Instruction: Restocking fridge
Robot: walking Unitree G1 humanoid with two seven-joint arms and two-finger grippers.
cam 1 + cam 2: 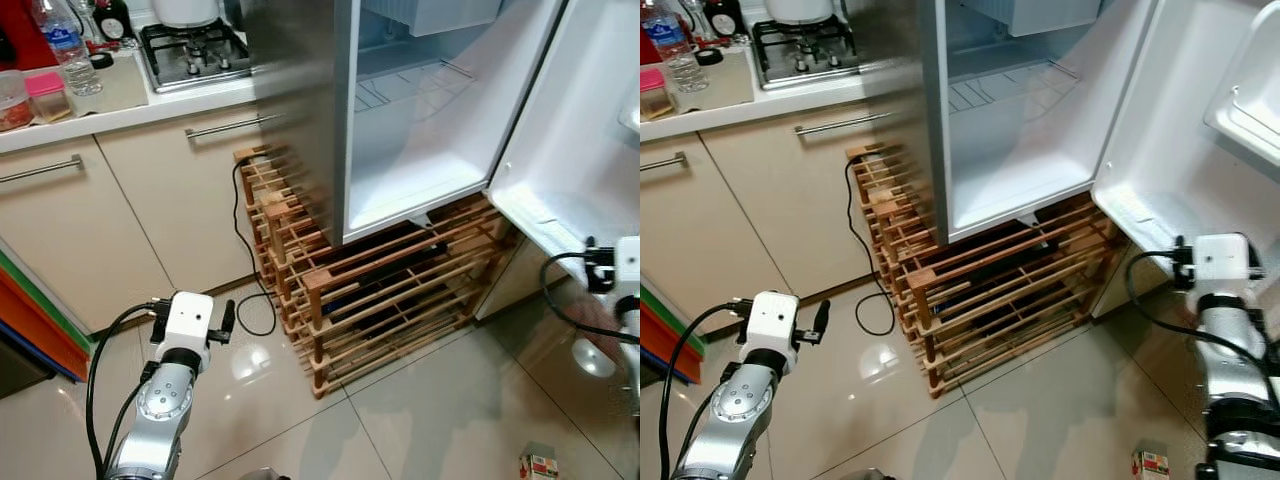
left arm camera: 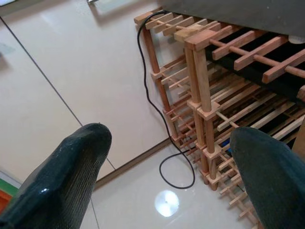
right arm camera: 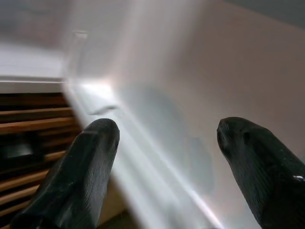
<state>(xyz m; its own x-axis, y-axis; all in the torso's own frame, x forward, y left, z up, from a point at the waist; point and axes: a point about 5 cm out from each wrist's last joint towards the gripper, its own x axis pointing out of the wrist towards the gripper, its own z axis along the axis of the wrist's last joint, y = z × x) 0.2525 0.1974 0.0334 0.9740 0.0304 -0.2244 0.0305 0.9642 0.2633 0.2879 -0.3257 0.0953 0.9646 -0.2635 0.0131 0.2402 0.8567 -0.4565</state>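
The fridge (image 1: 420, 130) stands open ahead, its white inside bare, a wire shelf (image 1: 400, 85) further up. Its door (image 1: 1180, 130) is swung out to the right, with a door bin (image 1: 1250, 100) near the top. A small carton (image 1: 538, 465) lies on the floor tiles at the lower right. My left arm (image 1: 185, 325) is low at the left; its gripper (image 2: 169, 133) is open and holds nothing, facing the wooden rack. My right arm (image 1: 1220, 260) is close to the door's lower edge, and its gripper (image 3: 167, 126) is open with nothing in it, facing the door's inner face.
A wooden slatted rack (image 1: 380, 290) sits under the fridge, with a black cable (image 1: 240, 250) looping down beside it to the floor. Left of it run beige cabinets (image 1: 110, 220) under a counter with a stove (image 1: 195, 50) and a water bottle (image 1: 65, 45). Coloured boards (image 1: 30, 320) lean at the far left.
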